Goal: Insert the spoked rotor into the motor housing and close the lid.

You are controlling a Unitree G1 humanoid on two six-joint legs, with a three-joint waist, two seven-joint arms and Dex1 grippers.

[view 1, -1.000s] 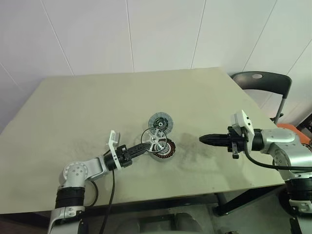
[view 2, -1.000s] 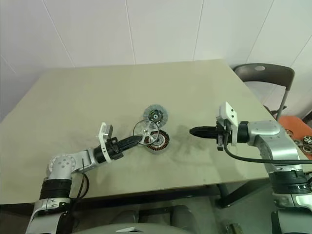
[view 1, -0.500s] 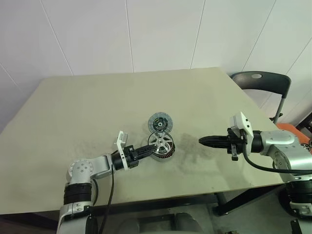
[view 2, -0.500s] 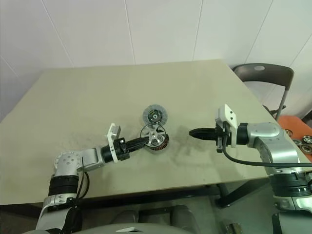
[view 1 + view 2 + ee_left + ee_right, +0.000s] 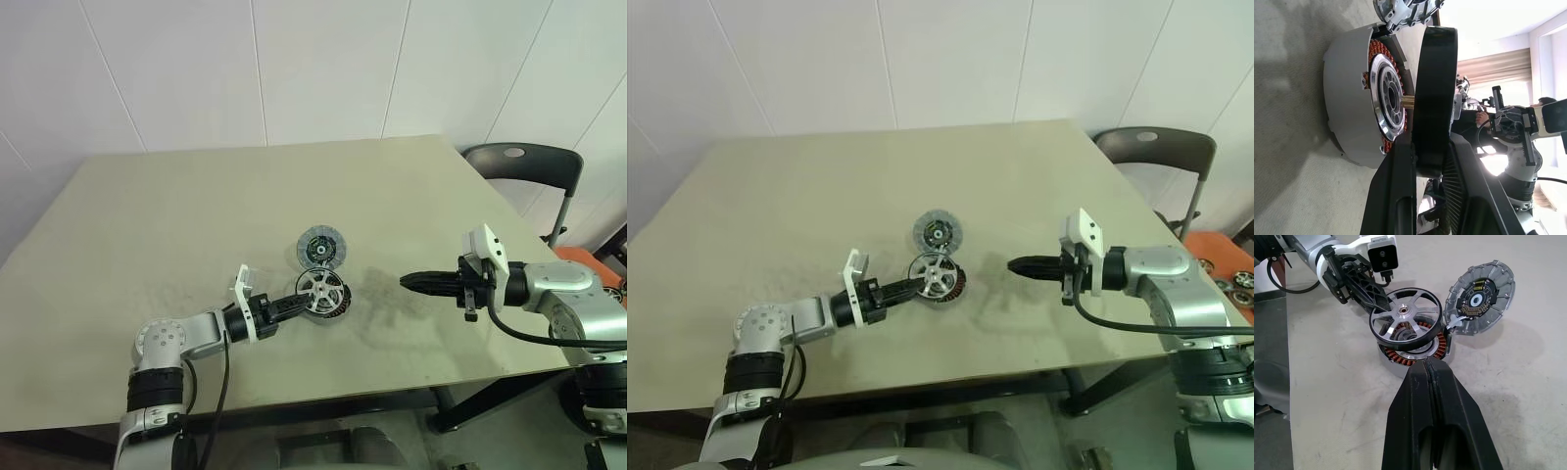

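My left gripper (image 5: 294, 305) pinches the spoked wheel (image 5: 320, 289) just above the motor housing (image 5: 1411, 354), right gripper (image 5: 409, 282) closed empty; next, lower it squarely.

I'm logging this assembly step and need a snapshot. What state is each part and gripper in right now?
spoked rotor: gripped at its rim, held just above the housing, not seated.
motor housing: on the table, open, copper windings exposed.
lid: tilted open beside the housing, not closed.
left gripper: shut on the rotor's rim.
right gripper: shut, empty, apart from the parts.
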